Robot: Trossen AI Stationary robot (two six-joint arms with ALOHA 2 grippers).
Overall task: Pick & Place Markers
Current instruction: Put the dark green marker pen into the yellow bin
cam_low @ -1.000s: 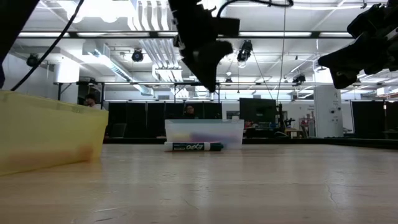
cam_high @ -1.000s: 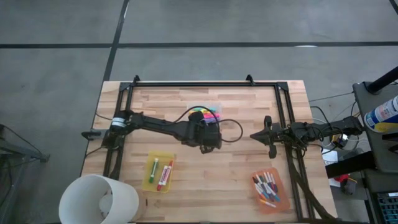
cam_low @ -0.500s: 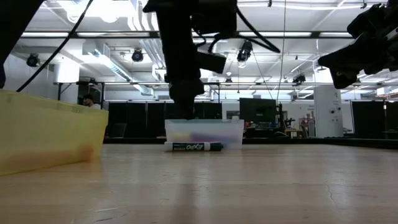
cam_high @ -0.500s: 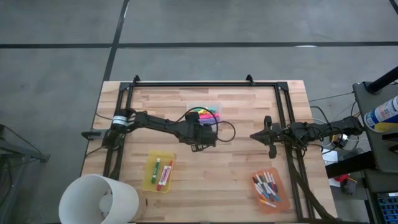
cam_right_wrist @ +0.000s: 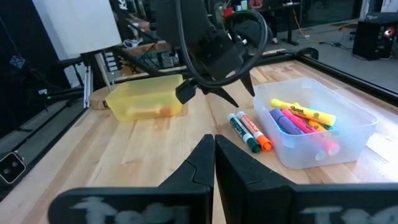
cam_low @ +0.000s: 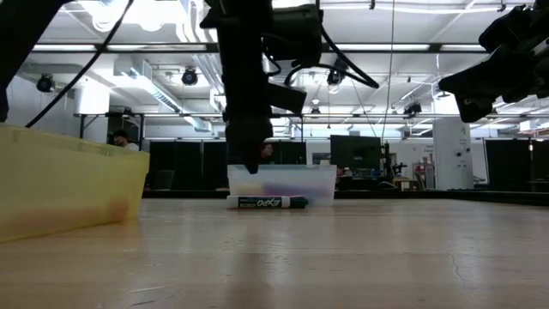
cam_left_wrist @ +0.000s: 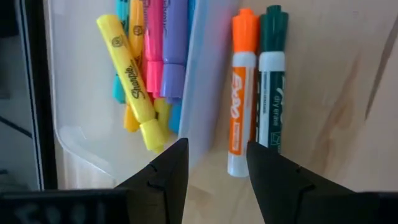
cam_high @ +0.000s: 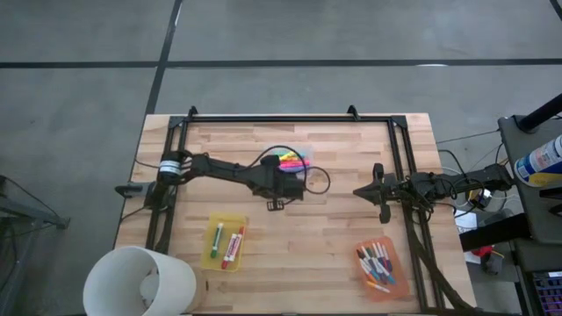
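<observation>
Butcher-block table [cam_high: 334,237] fills the high view, framed by a black rail, and we see the two dark arms reaching in from its left and right edges. The left arm stretches toward the table's middle, where the left gripper [cam_high: 279,204] hangs just on the near side of a clear plastic bin [cam_high: 297,149]; its fingers [cam_left_wrist: 169,171] stand apart with nothing between them, the bin's wall and bare wood showing through the gap. The right gripper [cam_high: 376,191] waits well apart at the right side of the table, its fingers [cam_right_wrist: 198,163] pressed together and empty.

Inside the clear bin lie highlighters [cam_left_wrist: 152,62] in yellow, pink, purple and blue. Just outside its near wall, side by side on the wood, lie an orange dry-erase marker [cam_left_wrist: 242,93] and a green dry-erase marker [cam_left_wrist: 271,81], both close below the left gripper. In the low view only the green one shows clearly in front of the bin.

At the near left sits a yellow bin [cam_high: 211,256] holding a green marker [cam_high: 217,239] and two red markers [cam_high: 234,247]. At the near right an orange bin [cam_high: 395,279] holds a heap of thin white markers [cam_high: 376,263] with coloured caps; we cannot count them surely from above. A white bucket [cam_high: 140,283] stands off the table's near left corner.
</observation>
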